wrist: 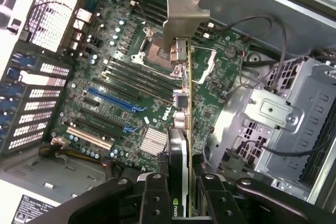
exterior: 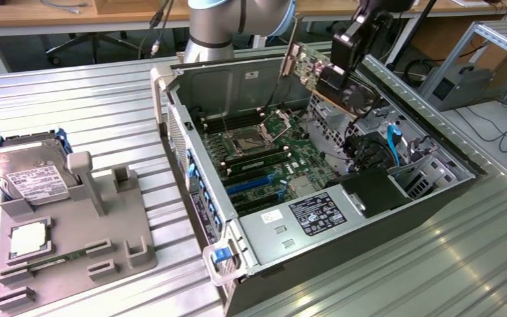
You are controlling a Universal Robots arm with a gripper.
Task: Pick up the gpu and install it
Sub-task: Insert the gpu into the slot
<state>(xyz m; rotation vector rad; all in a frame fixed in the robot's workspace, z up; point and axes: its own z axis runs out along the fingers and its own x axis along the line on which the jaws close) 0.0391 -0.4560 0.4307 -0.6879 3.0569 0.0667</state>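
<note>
Count, big to small:
- 1 slatted metal table.
- 1 PC case lying on its side on the table, open face up.
- 1 robot arm behind the case.
- 1 motherboard inside the case, with 1 processor socket and 2 blue expansion slots.
- 1 grey fixture tray on the table, beside the case on the exterior view's left.
- 1 hard drive, silver with a white label, propped tilted at the tray's far end.
- 1 silver square part lying flat on the tray.
- 1 narrow green memory stick lying in the tray just beside the square part.
- 1 gpu and 1 gripper.

Gripper: clamped on the gpu, one of its fingers on each face of the card, at the cooler end.

Gpu position: in the air over the open case, above the motherboard's side toward the exterior view's right. It is tilted and no edge sits in a slot.

Gpu look:
- Thin card with a green board.
- Black cooler shroud with a round fan on one face.
- Small green logo on the shroud edge near the fingers.
- Silver metal bracket on the end farthest from the gripper, with a bent tab at its tip and ports along it.
- The wrist view sees it edge-on.
</note>
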